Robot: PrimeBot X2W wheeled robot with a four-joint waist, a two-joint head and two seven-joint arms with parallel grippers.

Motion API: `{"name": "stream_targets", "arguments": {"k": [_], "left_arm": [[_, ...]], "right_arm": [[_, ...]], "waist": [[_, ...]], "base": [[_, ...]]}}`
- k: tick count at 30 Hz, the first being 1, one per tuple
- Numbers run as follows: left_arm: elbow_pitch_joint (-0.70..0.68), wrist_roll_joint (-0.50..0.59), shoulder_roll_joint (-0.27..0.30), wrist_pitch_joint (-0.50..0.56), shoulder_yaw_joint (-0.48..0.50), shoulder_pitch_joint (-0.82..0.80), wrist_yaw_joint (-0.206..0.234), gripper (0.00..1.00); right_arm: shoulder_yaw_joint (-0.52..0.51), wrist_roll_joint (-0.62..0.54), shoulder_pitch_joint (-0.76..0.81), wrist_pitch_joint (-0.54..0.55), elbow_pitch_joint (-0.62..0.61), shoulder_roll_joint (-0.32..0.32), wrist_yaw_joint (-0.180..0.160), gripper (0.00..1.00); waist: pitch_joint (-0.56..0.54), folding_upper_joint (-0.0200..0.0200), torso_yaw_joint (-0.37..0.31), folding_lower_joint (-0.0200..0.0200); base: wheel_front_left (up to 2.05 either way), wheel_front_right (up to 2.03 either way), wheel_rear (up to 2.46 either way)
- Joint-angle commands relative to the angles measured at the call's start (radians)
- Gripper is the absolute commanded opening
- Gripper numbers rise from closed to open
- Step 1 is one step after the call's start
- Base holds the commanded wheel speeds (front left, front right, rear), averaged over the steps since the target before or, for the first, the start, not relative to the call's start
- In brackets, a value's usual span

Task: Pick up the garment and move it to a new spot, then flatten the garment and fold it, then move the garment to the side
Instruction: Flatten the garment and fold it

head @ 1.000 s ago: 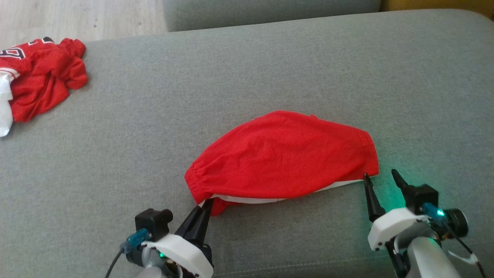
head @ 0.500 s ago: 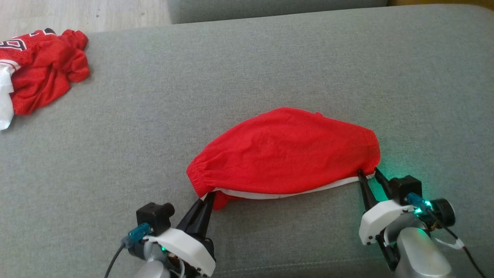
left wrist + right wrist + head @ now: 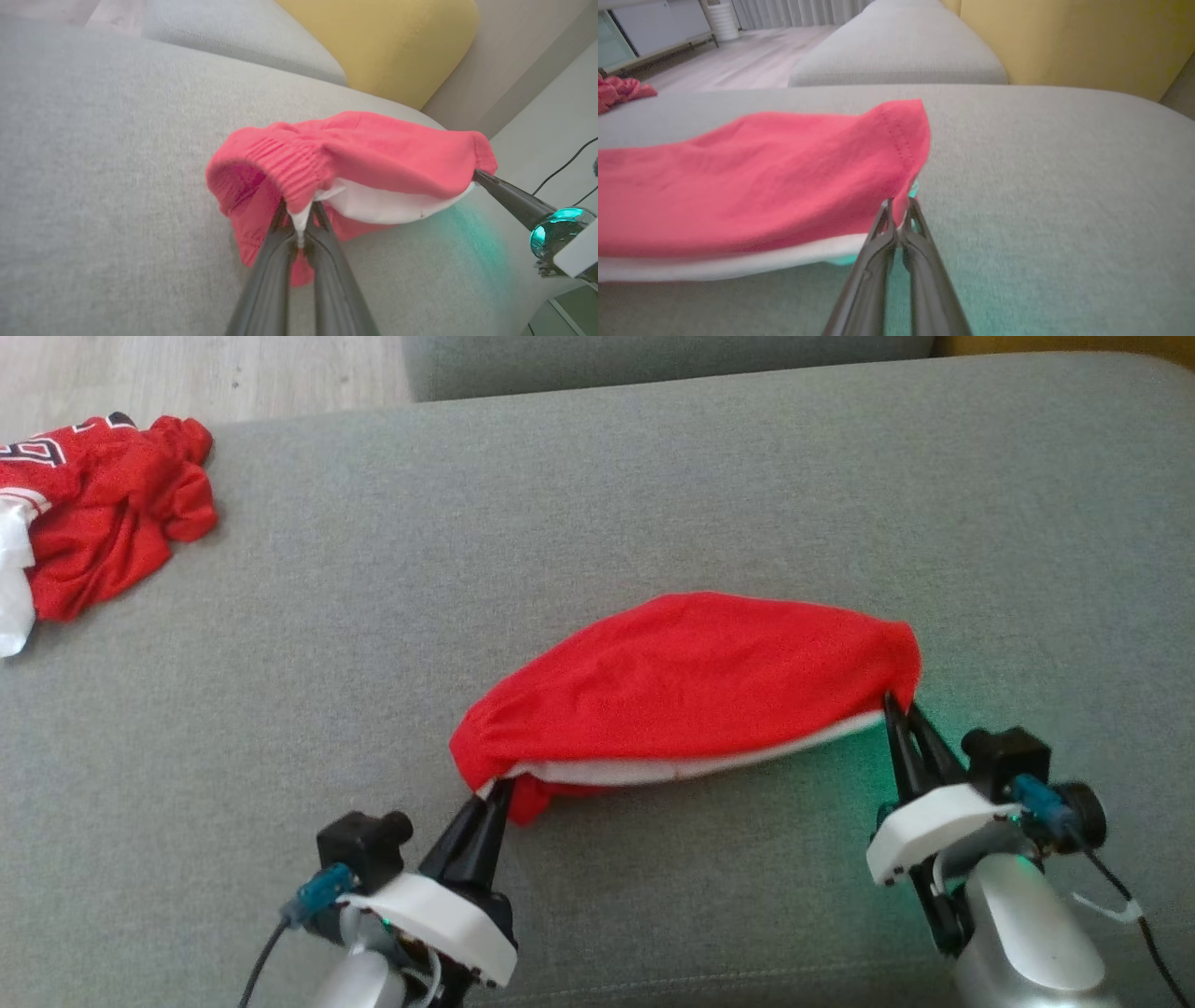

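The garment (image 3: 686,686) is a red piece with a white lining, held between my two grippers just above the grey cushion (image 3: 597,504). My left gripper (image 3: 498,793) is shut on its near left corner by the elastic band (image 3: 299,163). My right gripper (image 3: 898,705) is shut on its near right corner. In the left wrist view the left gripper (image 3: 299,219) pinches white lining under the red cloth (image 3: 373,154). The right gripper (image 3: 899,205) in its own wrist view bites the hem of the garment (image 3: 752,182), which sags away to the left.
A crumpled red jersey (image 3: 103,513) with white trim lies at the cushion's far left edge, also in the right wrist view as a jersey (image 3: 619,91). A second grey cushion (image 3: 653,359) and wood floor (image 3: 187,373) lie beyond. A yellow cushion (image 3: 383,42) stands behind.
My right gripper closed on the garment's right corner and lifted it. The garment now sags between both grippers. The left gripper kept its hold.
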Motion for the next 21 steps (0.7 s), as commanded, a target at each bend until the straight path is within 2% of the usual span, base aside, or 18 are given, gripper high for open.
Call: {"name": "stream_targets", "arguments": {"k": [1,12,21], "left_arm": [[-0.054,0.015,0.001,-0.013,0.045,-0.035,-0.006,0.0],[-0.299,0.067,0.01,-0.013,0.11,-0.061,-0.006,0.0],[-0.467,0.086,0.086,-0.005,0.128,-0.148,-0.006,0.0]], "right_arm": [[0.035,0.021,0.002,-0.014,-0.075,-0.004,0.008,0.0],[0.079,0.09,0.057,-0.014,-0.43,-0.004,0.008,0.0],[0.073,0.107,0.079,0.027,-0.676,-0.004,0.008,0.0]], "waist": [[-0.006,0.0,-0.003,-0.0001],[-0.07,0.0,-0.007,-0.0001],[-0.124,0.0,-0.002,-0.0001]], "base": [[0.0,0.0,0.0],[0.0,0.0,0.0],[0.0,0.0,0.0]]}}
